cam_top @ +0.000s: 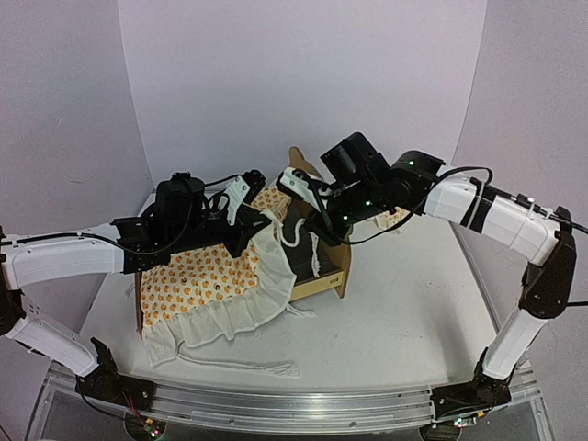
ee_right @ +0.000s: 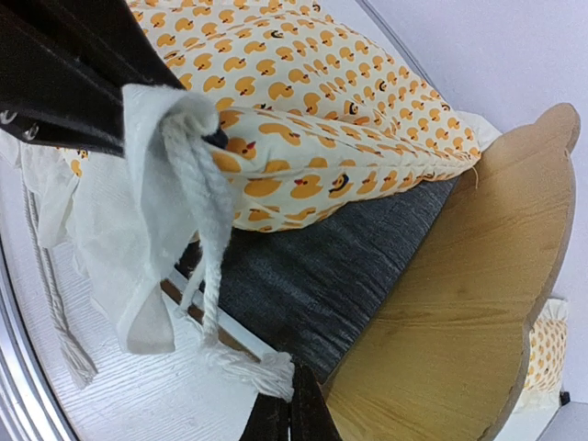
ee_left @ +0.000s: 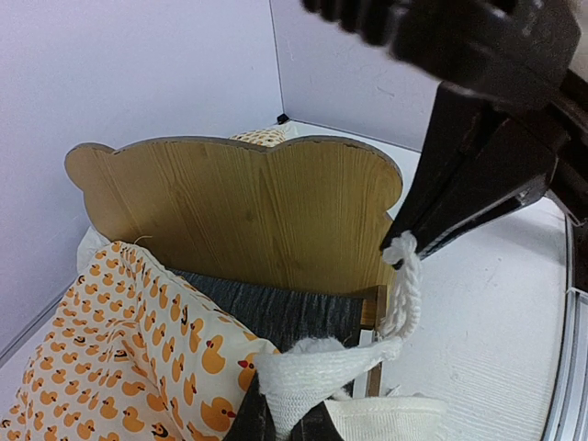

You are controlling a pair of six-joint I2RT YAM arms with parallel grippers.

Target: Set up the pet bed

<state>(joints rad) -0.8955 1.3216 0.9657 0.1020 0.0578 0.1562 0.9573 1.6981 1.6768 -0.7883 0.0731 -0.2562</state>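
Observation:
The pet bed (cam_top: 323, 276) stands mid-table, its scalloped headboard (ee_left: 239, 207) upright behind the dark grey base (ee_left: 276, 308). The duck-print bedding (cam_top: 207, 276) lies half on the bed and spills off to the left. My left gripper (ee_left: 280, 415) is shut on the bedding's white ruffled corner (ee_left: 317, 372) above the base. A white cord (ee_left: 404, 285) runs from that corner up to my right gripper (ee_left: 404, 243). In the right wrist view, the right gripper (ee_right: 292, 404) is shut on the cord above the bed.
A small matching pillow (ee_right: 547, 349) lies behind the headboard, near the back wall. Loose white ruffle and cords (cam_top: 239, 363) trail over the table in front of the bedding. Walls close the table at the back and sides.

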